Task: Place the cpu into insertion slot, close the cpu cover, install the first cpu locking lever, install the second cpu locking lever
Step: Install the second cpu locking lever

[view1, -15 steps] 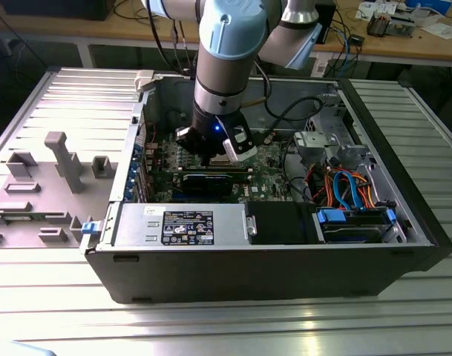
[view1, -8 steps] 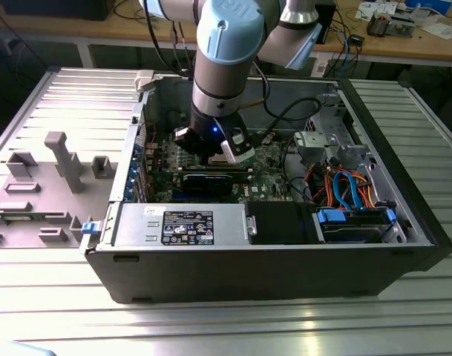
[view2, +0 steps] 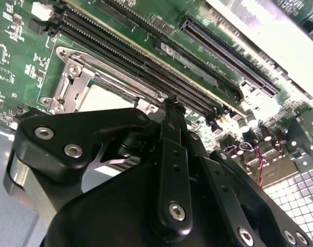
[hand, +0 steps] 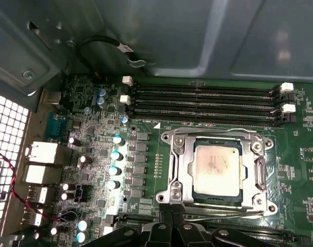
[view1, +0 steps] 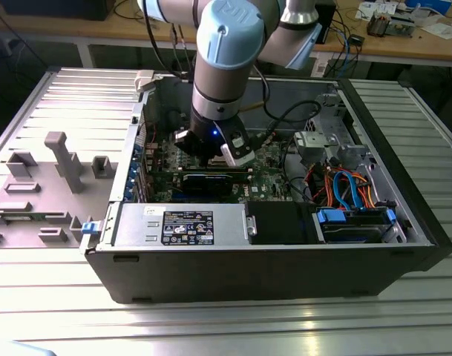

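Already seated, cpu (hand: pixel 217 167) lies just beyond hand (hand: pixel 171 226), cpu cover (hand: pixel 183 160) shut.

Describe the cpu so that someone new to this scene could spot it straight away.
Start from the open computer case and find the green circuit board on its floor. Beside the four long black memory slots sits a silver cpu cover. The cpu is the flat, pale metal square in its window, unlike the slots' narrow dark strips.
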Controlling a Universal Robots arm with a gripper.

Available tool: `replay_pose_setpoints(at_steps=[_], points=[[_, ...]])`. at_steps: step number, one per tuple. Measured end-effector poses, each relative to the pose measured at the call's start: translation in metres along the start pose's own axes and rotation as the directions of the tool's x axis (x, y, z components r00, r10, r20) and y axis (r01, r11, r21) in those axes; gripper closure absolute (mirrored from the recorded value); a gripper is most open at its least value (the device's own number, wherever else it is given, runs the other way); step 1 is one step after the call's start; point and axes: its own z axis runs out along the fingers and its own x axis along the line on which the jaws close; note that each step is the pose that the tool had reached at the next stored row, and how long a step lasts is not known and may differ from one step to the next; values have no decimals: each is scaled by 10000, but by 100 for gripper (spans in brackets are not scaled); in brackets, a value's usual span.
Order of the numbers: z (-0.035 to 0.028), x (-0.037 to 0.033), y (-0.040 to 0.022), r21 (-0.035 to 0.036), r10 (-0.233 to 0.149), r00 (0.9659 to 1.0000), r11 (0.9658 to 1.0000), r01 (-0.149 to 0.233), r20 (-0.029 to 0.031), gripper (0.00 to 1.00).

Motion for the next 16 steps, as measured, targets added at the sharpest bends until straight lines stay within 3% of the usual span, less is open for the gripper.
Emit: replay_pose_setpoints(at_steps=[5,10,12,14,16], points=[[1,5,-28,-12,-1,10000,10000,1,2,89],[35,31,-34,-129,-11,10000,9999,11,8,89],[50,31,-30,-253,-24,10000,9997,24,17,89],[65,30,-27,-316,-29,10000,9995,29,23,89],[88,41,-29,-337,-30,10000,9994,31,24,89]])
